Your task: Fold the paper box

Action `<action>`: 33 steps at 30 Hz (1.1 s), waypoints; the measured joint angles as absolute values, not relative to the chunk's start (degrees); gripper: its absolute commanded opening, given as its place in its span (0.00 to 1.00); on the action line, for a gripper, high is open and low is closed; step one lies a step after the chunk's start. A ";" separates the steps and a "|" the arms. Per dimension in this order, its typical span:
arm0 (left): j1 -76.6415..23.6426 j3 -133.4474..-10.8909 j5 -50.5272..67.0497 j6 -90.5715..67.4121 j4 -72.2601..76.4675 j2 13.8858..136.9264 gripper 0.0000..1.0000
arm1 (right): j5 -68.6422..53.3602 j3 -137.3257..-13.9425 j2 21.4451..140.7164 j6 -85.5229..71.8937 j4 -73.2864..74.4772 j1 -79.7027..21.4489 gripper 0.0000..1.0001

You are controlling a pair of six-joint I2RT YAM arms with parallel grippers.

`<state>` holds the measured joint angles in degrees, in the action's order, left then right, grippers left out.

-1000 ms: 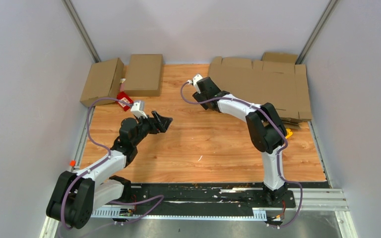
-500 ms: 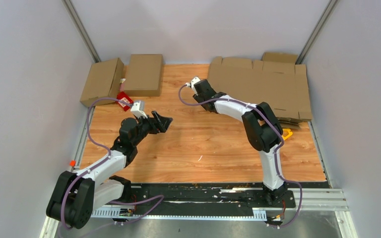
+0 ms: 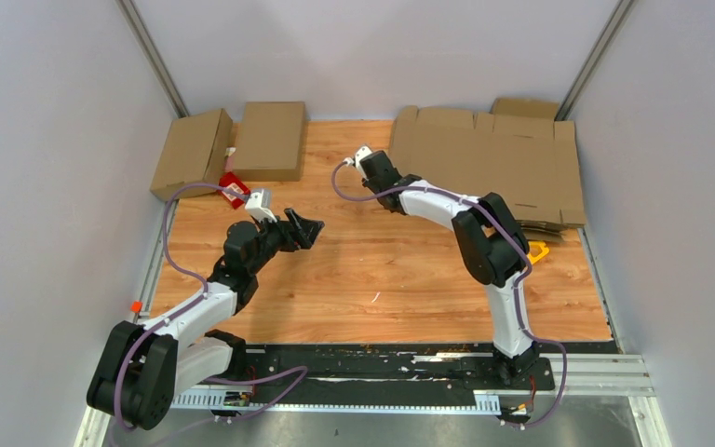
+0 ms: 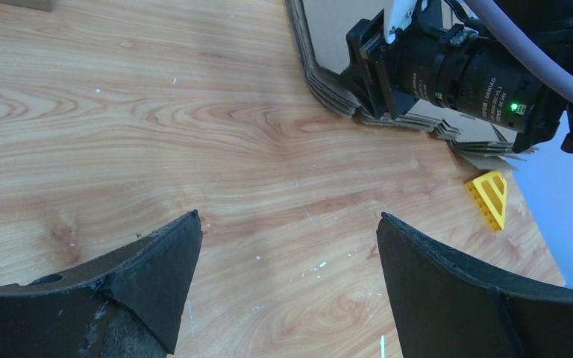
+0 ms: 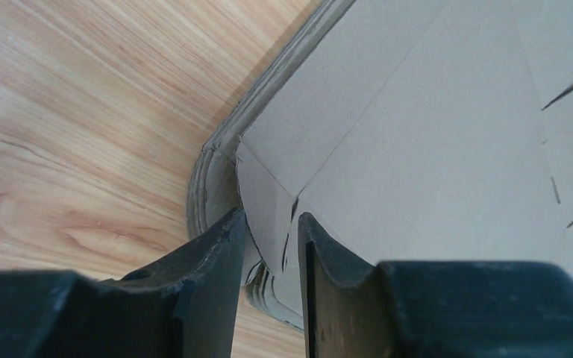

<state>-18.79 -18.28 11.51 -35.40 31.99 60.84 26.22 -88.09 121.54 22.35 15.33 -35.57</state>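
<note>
The paper box is the flat top sheet (image 5: 418, 127) of a stack (image 3: 484, 163) of brown cardboard blanks in the far right corner of the tabletop (image 3: 382, 270), its long side running along the far edge. The right pincer (image 5: 270, 224) sits at the stack's near left corner, jaws drawn narrow either side of the sheet's corner flap (image 5: 265, 195); whether they bite it I cannot tell. The left pincer (image 4: 289, 220) hangs spread wide and empty over bare wood, well apart, so the right arm is nearer. The board looks stiff, matte, scored with creases
</note>
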 measured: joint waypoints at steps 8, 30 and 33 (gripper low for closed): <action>-18.79 -18.28 11.51 -35.40 31.99 60.84 0.95 | 32.27 -88.82 123.22 26.83 14.76 -37.74 0.38; -18.79 -18.28 11.51 -35.40 31.99 60.84 0.95 | 34.57 -89.43 125.60 30.96 14.74 -38.79 0.41; -18.79 -18.28 11.51 -35.38 31.99 60.84 0.95 | 35.00 -89.43 125.62 31.38 14.74 -38.96 0.30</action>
